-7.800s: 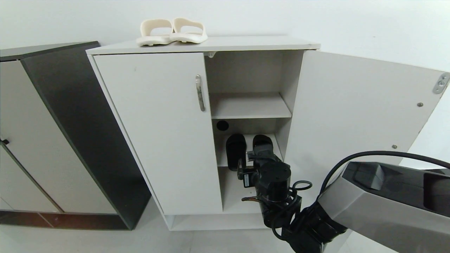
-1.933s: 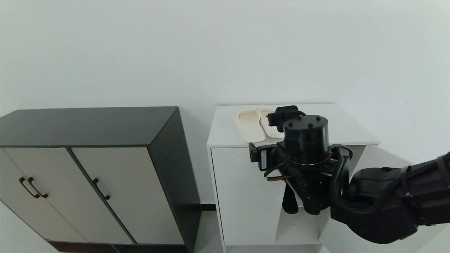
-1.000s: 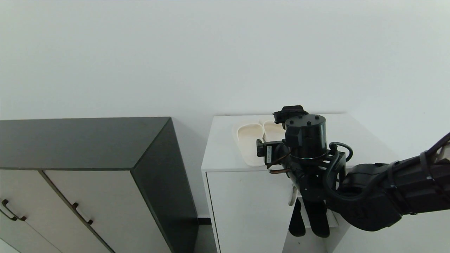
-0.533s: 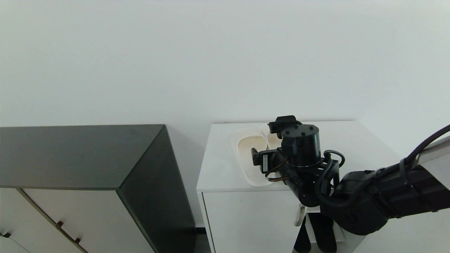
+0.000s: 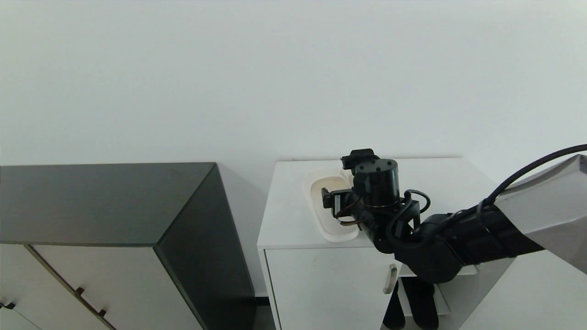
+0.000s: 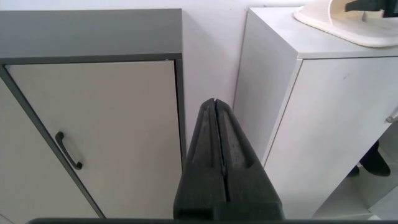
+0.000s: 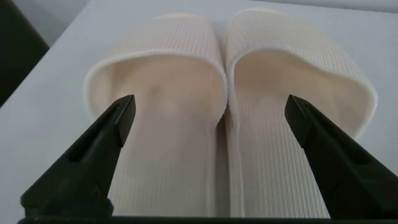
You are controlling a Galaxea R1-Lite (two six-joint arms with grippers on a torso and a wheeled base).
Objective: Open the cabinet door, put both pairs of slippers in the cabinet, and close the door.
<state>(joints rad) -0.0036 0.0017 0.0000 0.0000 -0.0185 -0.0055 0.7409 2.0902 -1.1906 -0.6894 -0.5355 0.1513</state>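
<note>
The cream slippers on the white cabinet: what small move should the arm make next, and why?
Probably ease the right gripper forward and down until its open fingers reach into the cream slippers, ready to squeeze. In the right wrist view the fingers are spread less wide than the pair, which is not yet gripped.

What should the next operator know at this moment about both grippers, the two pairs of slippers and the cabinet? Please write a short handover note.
Right gripper: open, in front of the cream ribbed rubber slippers, not yet gripping.
Left gripper: shut, empty, low.
Cream pair lies on top of the white wooden cabinet; the black slippers lie on a shelf inside, its right side open.
Done: cabinet opened, black pair stored.
Left: grasp cream pair, put it inside, shut the cabinet.
</note>
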